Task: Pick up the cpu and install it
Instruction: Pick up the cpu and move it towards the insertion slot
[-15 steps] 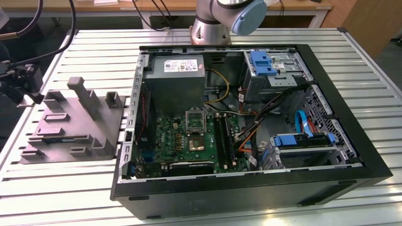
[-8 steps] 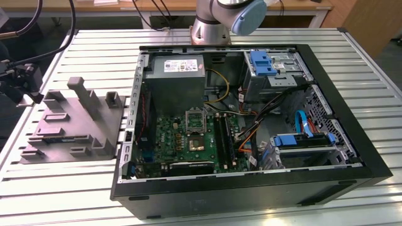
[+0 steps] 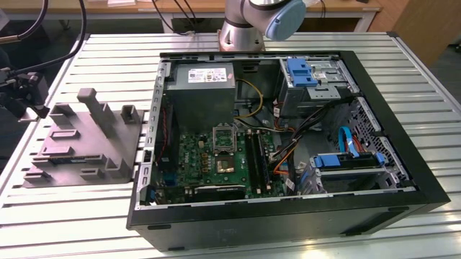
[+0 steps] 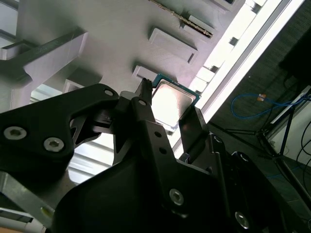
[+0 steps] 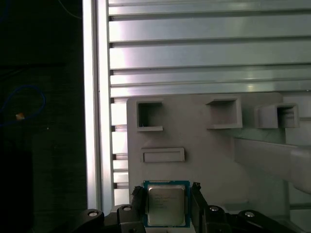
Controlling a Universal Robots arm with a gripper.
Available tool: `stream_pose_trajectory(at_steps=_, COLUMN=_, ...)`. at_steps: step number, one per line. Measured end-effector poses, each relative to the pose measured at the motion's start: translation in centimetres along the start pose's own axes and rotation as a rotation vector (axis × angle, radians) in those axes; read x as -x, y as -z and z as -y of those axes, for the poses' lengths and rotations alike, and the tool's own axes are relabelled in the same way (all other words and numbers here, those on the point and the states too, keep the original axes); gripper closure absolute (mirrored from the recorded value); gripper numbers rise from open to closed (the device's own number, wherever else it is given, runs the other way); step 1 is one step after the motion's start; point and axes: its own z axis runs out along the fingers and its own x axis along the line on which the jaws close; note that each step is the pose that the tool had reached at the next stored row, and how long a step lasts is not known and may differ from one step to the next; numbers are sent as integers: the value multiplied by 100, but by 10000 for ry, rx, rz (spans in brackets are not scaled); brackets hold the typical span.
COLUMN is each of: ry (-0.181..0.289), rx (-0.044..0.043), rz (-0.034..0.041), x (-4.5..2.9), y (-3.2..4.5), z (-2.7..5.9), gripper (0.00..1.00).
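The cpu (image 5: 166,206) is a small square chip with a silvery top and a thin blue-green rim. It sits between my gripper's (image 5: 166,195) two black fingers, which press on its opposite edges. In the second wrist view the cpu (image 4: 171,103) shows in the same grip of the gripper (image 4: 169,98), held above the grey moulded tray (image 4: 112,34). In the exterior view the gripper (image 3: 21,94) is at the far left, beside the tray (image 3: 79,140). The silver-framed socket (image 3: 225,163) with a dark centre lies on the green board inside the open computer case.
The black computer case (image 3: 403,178) lies open on a slatted metal table (image 3: 86,216). Inside are a power supply (image 3: 205,81), memory sticks (image 3: 253,156), cables and blue drive brackets (image 3: 346,162). The arm's base (image 3: 245,27) stands behind the case. The table edge (image 5: 95,121) is close to the tray.
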Motion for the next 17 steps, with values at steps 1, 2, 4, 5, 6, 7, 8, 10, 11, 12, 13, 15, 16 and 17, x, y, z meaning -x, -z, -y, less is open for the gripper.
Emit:
stream_pose_trajectory(at_steps=1, ry=1, rx=0, rz=0, x=0, y=2, z=0, gripper=53)
stream_pose_trajectory(at_steps=2, ry=1, rx=0, rz=0, x=0, y=4, z=0, gripper=53)
stream_pose_trajectory(at_steps=4, ry=1, rx=0, rz=0, x=0, y=9, z=0, gripper=53)
stream_pose_trajectory(at_steps=5, ry=0, rx=0, rz=0, x=0, y=12, z=0, gripper=53)
stream_pose_trajectory(at_steps=6, ry=1, rx=0, rz=0, x=0, y=14, z=0, gripper=53)
stream_pose_trajectory(at_steps=7, ry=0, rx=0, rz=1, x=0, y=17, z=-1, gripper=53)
stream_pose_trajectory(at_steps=8, ry=1, rx=0, rz=1, x=0, y=19, z=-1, gripper=53)
stream_pose_trajectory(at_steps=10, ry=0, rx=0, rz=0, x=0, y=25, z=-1, gripper=53)
stream_pose_trajectory(at_steps=11, ry=0, rx=0, rz=0, x=0, y=27, z=-1, gripper=53)
stream_pose_trajectory(at_steps=12, ry=0, rx=0, rz=1, x=0, y=29, z=-1, gripper=53)
stream_pose_trajectory(at_steps=13, ry=1, rx=0, rz=1, x=0, y=31, z=-2, gripper=53)
stream_pose_trajectory(at_steps=15, ry=1, rx=0, rz=0, x=0, y=36, z=-1, gripper=53)
stream_pose_trajectory(at_steps=16, ry=1, rx=0, rz=0, x=0, y=38, z=-2, gripper=53)
stream_pose_trajectory(at_steps=17, ry=1, rx=0, rz=1, x=0, y=40, z=-2, gripper=53)
